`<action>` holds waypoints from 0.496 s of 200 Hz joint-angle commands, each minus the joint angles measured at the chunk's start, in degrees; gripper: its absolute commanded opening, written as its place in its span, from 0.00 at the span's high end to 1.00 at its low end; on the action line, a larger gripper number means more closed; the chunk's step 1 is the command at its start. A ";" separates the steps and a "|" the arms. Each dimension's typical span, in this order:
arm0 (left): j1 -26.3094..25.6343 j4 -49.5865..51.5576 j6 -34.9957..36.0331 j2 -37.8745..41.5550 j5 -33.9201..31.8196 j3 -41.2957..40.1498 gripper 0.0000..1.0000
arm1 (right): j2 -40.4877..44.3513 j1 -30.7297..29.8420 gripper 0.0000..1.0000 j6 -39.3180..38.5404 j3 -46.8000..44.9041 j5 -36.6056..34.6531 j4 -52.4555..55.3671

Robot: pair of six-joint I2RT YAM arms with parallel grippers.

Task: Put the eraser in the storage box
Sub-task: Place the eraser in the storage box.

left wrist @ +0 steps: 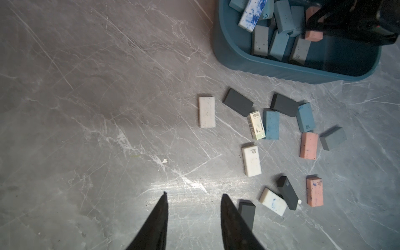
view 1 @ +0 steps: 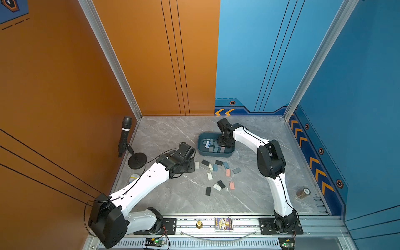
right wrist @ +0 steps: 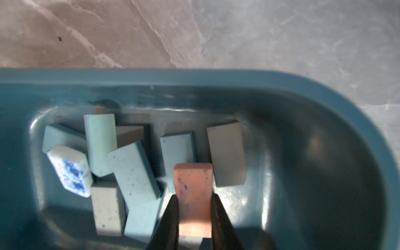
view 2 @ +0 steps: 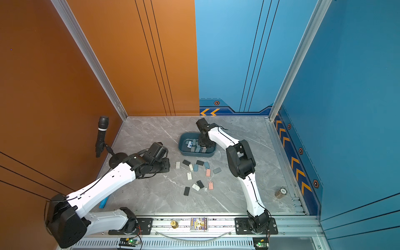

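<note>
The pink eraser (right wrist: 192,184) is pinched by its long sides in the right gripper (right wrist: 194,197), whose jaws stand narrow but are starting to open, down inside the storage box (view 1: 214,154); whether it touches the floor of the box cannot be told. The box sits on the far middle of the table. Under and beside the held piece lies a heap of blue and grey erasers (right wrist: 134,173) and a white eraser with blue ink stains (right wrist: 69,171), crowding one end of the box, while the other end is bare. In front of the box, loose erasers (view 1: 215,167) in black, white, blue, grey and pink are scattered on the table. The left gripper (left wrist: 194,194) hangs above bare table beside them, its jaws parted with nothing between, a black eraser (left wrist: 246,211) just beside one finger. The grey marble tabletop (view 1: 173,194) also bears a microphone on a stand (view 1: 124,136) at the left edge and a brown roll (view 1: 303,192) at the right. An orange wall (view 1: 65,86) and a blue wall (view 1: 357,86) enclose it.
</note>
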State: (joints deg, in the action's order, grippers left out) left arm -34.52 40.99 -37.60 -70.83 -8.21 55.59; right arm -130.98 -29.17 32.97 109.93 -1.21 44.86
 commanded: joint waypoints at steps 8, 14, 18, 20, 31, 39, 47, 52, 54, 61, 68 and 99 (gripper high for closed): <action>0.72 1.46 -0.47 -0.70 0.28 -0.14 0.59 | -1.74 0.28 0.72 -0.11 2.99 0.91 2.68; 0.70 1.46 -0.50 -0.82 0.30 -0.06 0.59 | -1.86 0.26 0.71 -0.02 3.24 0.96 2.77; 0.80 1.45 -0.46 -0.96 0.30 -0.04 0.59 | -1.94 0.25 0.71 -0.06 3.34 1.05 2.85; 0.78 1.39 -0.48 -0.95 0.34 -0.02 0.59 | -1.94 0.25 0.70 -0.02 3.36 1.04 2.85; 0.86 1.46 -0.36 -1.24 0.45 0.11 0.59 | -1.72 0.20 0.68 0.07 3.45 0.99 2.95; 0.88 1.45 -0.27 -1.39 0.56 0.22 0.59 | -1.56 0.17 0.67 -0.01 3.44 0.95 2.99; 0.96 1.46 -0.19 -1.57 0.71 0.31 0.59 | -1.21 0.18 0.64 -0.01 3.47 0.80 3.10; 0.98 1.45 -0.15 -1.66 0.82 0.31 0.59 | -0.98 0.16 0.63 -0.01 3.40 0.77 3.12; 0.96 1.46 -0.11 -1.68 0.93 0.31 0.59 | -0.87 0.16 0.62 -0.03 3.39 0.71 3.15; 0.98 1.45 -0.14 -1.67 1.00 0.40 0.59 | -0.39 0.16 0.61 -0.10 3.36 0.70 3.21; 1.01 1.45 -0.12 -1.71 1.09 0.39 0.59 | -0.08 0.17 0.59 -0.10 3.36 0.56 3.38; 0.96 1.46 -0.20 -1.66 1.20 0.14 0.59 | 2.99 -0.09 0.56 -0.45 3.06 0.09 4.09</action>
State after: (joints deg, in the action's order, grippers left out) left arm -34.02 41.01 -37.58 -72.18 -7.92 55.59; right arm -132.22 -29.12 32.97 111.81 -0.80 46.30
